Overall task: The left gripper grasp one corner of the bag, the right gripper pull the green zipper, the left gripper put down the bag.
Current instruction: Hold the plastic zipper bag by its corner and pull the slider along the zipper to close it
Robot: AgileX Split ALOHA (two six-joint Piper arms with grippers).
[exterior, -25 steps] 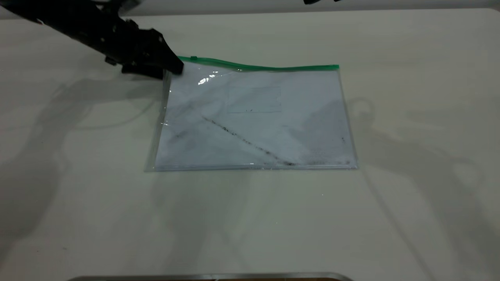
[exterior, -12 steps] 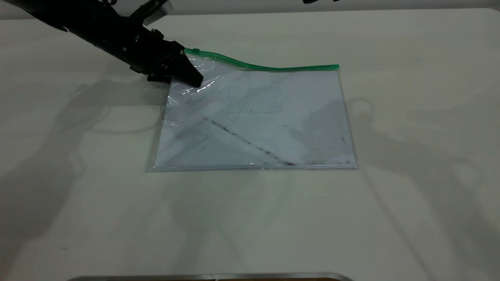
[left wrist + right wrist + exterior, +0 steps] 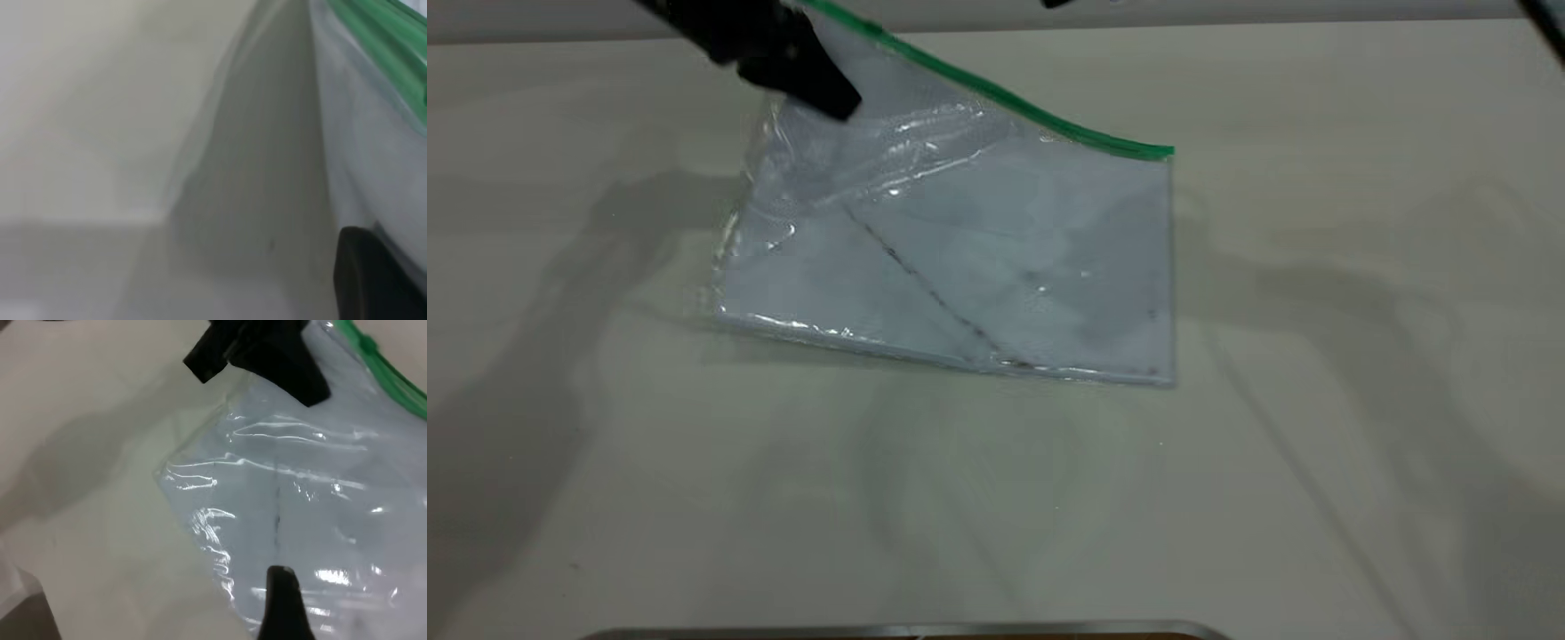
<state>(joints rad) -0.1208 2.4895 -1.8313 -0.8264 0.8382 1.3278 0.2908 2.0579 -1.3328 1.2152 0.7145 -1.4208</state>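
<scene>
My left gripper [image 3: 831, 96] is shut on the corner of the bag [image 3: 845, 62] at the left end of the green zipper [image 3: 996, 93] and holds it high above the table. The bag [image 3: 1005, 267] hangs tilted, crinkled near the grip, with its near edge and right side on the table. The white sheets with the dark diagonal line show inside. In the right wrist view the left gripper [image 3: 293, 377] pinches the bag next to the small slider tab [image 3: 365, 345]. My right gripper hovers over the bag's left part; one finger [image 3: 283, 607] shows, the jaws apart and empty.
The pale table [image 3: 1316, 444] lies bare around the bag. A metal rim [image 3: 907, 629] runs along the front edge. A dark piece of the right arm [image 3: 1549, 27] shows at the far right corner.
My left gripper has risen and moved back with the corner. The bag's left part has lifted off the table and the bag has slid a little left.
</scene>
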